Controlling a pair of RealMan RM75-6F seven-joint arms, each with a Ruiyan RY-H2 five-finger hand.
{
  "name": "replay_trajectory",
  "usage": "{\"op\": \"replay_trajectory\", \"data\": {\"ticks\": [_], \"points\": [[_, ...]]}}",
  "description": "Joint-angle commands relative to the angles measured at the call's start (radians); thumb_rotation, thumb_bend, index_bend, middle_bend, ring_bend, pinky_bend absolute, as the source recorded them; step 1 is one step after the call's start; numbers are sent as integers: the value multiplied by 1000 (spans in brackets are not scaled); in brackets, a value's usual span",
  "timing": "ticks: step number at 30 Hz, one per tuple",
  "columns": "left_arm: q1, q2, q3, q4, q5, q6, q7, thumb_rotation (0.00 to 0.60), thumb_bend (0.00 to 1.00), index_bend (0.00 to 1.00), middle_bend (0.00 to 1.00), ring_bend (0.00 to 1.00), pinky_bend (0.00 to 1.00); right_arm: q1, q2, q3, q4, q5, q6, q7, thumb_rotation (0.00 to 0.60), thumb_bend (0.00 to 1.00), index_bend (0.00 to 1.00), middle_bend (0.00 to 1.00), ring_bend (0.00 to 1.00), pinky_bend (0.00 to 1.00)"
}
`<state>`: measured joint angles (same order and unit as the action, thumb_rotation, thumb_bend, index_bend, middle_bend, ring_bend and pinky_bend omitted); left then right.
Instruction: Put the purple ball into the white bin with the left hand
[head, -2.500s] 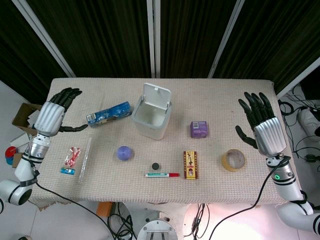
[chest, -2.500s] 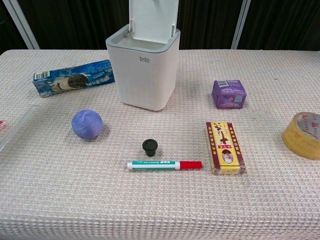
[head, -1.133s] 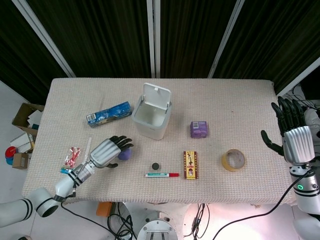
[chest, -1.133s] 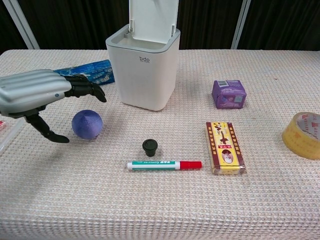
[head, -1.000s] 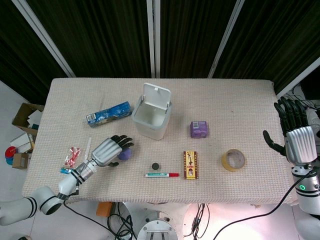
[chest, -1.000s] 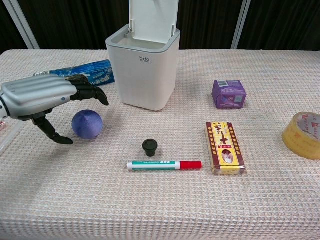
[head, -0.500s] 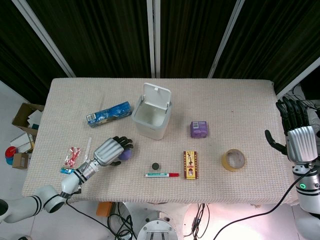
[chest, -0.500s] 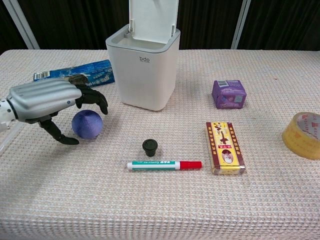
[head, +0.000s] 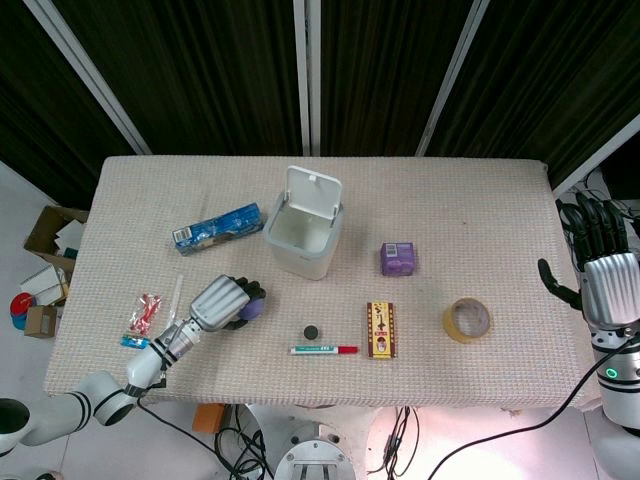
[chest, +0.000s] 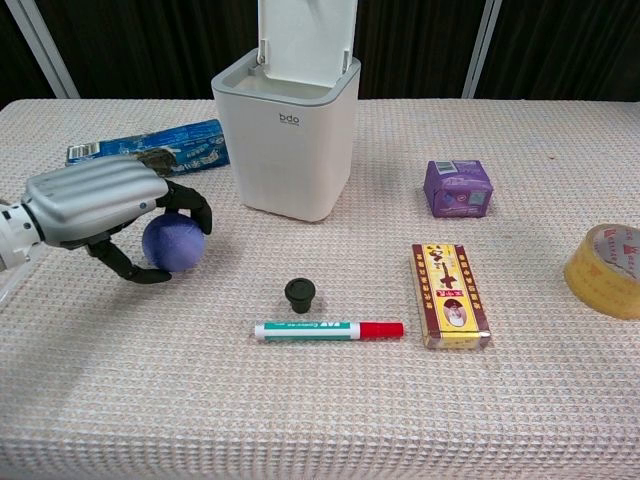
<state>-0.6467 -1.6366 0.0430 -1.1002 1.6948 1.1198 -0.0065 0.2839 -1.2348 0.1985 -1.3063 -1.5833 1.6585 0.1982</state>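
Note:
The purple ball (chest: 176, 246) sits on the table left of the white bin (chest: 285, 150), whose lid stands open. My left hand (chest: 100, 208) grips the ball, fingers curled over its top and thumb hooked round its near side. In the head view, the left hand (head: 220, 300) covers most of the ball (head: 252, 308), in front of and to the left of the bin (head: 325, 262). My right hand (head: 602, 272) hovers off the table's right edge with fingers spread, holding nothing.
A blue packet (chest: 150, 150) lies behind the left hand. A black cap (chest: 300, 292) and a marker (chest: 328, 330) lie in front of the bin. Right of them are a yellow-red box (chest: 449, 293), a purple box (chest: 458, 188) and a tape roll (chest: 608, 257). A candy wrapper (head: 145, 315) lies far left.
My left hand came in from the table's left, reached the ball and curled its fingers round it. The right hand drifted right, off the table edge.

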Motion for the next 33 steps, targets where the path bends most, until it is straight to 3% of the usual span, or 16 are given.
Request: {"op": "replay_trajectory", "data": {"ticks": [1, 6, 14, 20, 25, 33], "points": [[13, 37, -7, -41, 2, 46, 13, 600, 336, 624, 543, 494, 714, -14, 9, -13, 0, -16, 17, -4, 600, 299, 0, 0, 0, 0], [41, 156, -45, -157, -41, 101, 36, 600, 336, 626, 551, 502, 723, -64, 22, -62, 41, -37, 40, -38, 600, 301, 0, 0, 0, 0], [49, 367, -130, -372, -102, 141, 120, 600, 336, 631, 554, 505, 725, -129, 32, -140, 101, 23, -73, -28, 600, 305, 0, 0, 0, 0], [-10, 459, -216, -519, -141, 98, 179, 600, 336, 623, 554, 505, 724, -129, 10, -150, 131, 40, -127, -10, 600, 307, 0, 0, 0, 0], [-93, 436, -271, -533, -194, 2, 201, 600, 337, 636, 553, 505, 723, -124, -12, -154, 160, 38, -150, -6, 600, 308, 0, 0, 0, 0], [-263, 251, -351, -331, -342, -175, 213, 600, 337, 661, 555, 505, 723, -126, -28, -146, 189, 41, -148, 11, 600, 308, 0, 0, 0, 0]]}}
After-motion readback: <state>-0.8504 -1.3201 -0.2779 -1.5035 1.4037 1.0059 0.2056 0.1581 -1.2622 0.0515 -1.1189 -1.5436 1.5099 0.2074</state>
